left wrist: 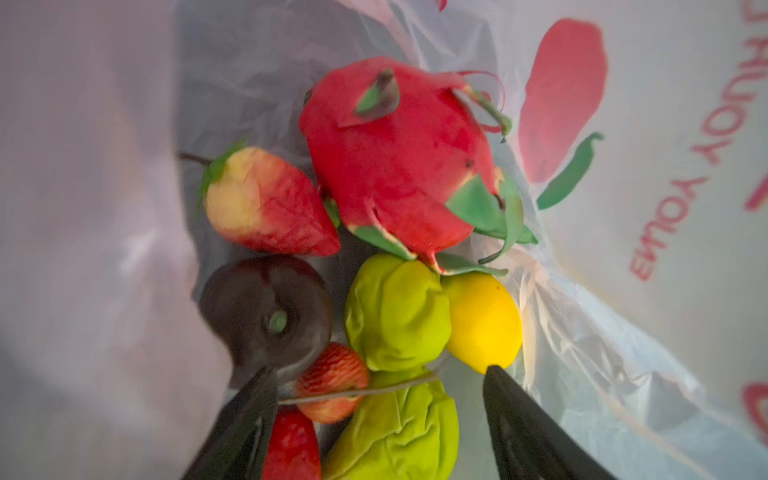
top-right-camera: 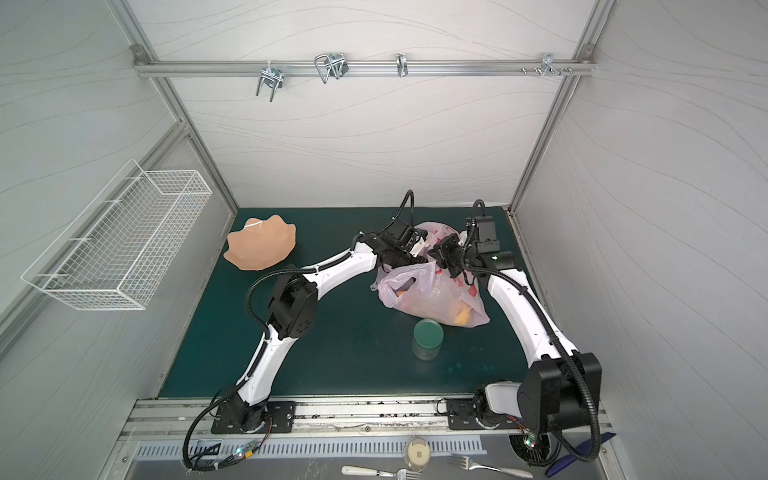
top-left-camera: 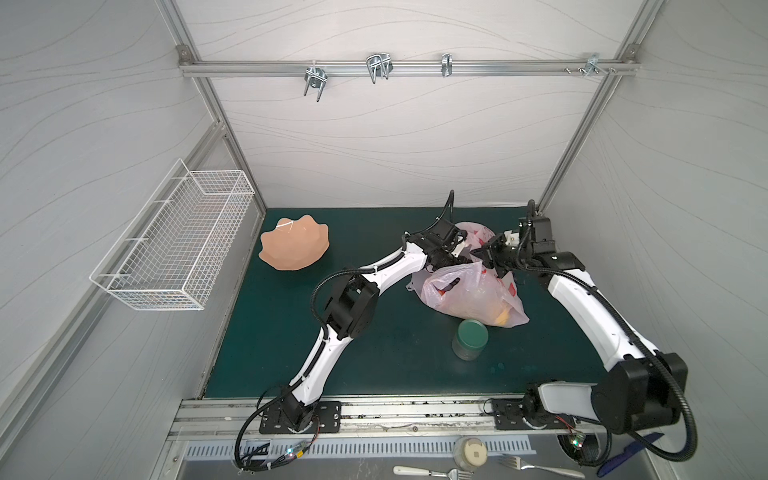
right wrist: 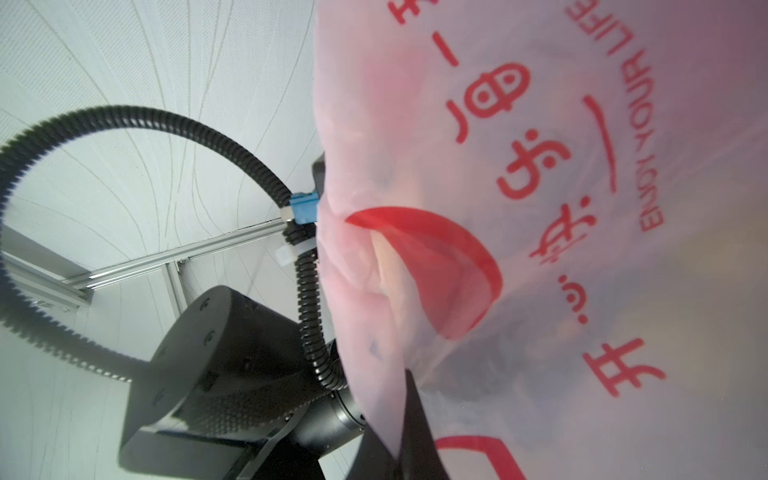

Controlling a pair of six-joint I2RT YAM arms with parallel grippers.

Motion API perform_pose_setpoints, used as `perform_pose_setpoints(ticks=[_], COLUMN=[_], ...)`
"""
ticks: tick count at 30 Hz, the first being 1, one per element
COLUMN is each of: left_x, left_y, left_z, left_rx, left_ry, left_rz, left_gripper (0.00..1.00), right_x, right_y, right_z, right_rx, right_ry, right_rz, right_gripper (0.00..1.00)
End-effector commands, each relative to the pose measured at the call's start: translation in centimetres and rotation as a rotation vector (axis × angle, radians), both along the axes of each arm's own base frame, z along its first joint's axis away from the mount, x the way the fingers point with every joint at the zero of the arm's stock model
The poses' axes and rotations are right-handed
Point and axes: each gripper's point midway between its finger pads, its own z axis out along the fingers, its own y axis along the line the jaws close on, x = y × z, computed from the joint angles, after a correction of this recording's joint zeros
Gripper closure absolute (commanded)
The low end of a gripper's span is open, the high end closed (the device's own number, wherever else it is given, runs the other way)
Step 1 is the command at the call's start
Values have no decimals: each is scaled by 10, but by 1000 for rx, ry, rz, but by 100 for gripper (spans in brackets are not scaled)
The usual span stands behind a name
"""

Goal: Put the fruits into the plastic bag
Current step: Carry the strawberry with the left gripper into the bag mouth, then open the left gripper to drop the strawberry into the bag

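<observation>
The left gripper (left wrist: 380, 372) hung with jaws wide apart just above the fruits (left wrist: 399, 316) inside the plastic bag (top-left-camera: 469, 291); the right gripper (top-left-camera: 490, 259) pinched its rim.

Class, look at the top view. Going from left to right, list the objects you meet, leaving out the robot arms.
wire basket → peach scalloped dish → plastic bag. The green-lidded jar is left out, as it sits within the bag's span.

left gripper (left wrist: 379, 372) jaws spread wide; right gripper (right wrist: 409, 386) pinched closed; both arms reach forward.
</observation>
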Motion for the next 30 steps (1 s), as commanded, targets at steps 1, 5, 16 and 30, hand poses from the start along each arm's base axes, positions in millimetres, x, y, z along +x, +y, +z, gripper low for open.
perform_pose_setpoints(ticks=[1, 5, 16, 30], left_x=[8, 9, 5, 34], left_y=[7, 29, 101, 124], left_z=[51, 65, 98, 55], left_rx=[-82, -78, -63, 112], left_ry=[-78, -100, -157, -378], left_rz=[32, 51, 39, -32], left_gripper=[18, 17, 17, 16], right_x=[-5, -7, -11, -14], right_y=[-3, -5, -10, -14], right_z=[8, 8, 7, 2], right_rx=[24, 23, 10, -14], right_ry=[-14, -15, -8, 14], right_rz=[-8, -10, -23, -19], right_gripper=[100, 100, 100, 100])
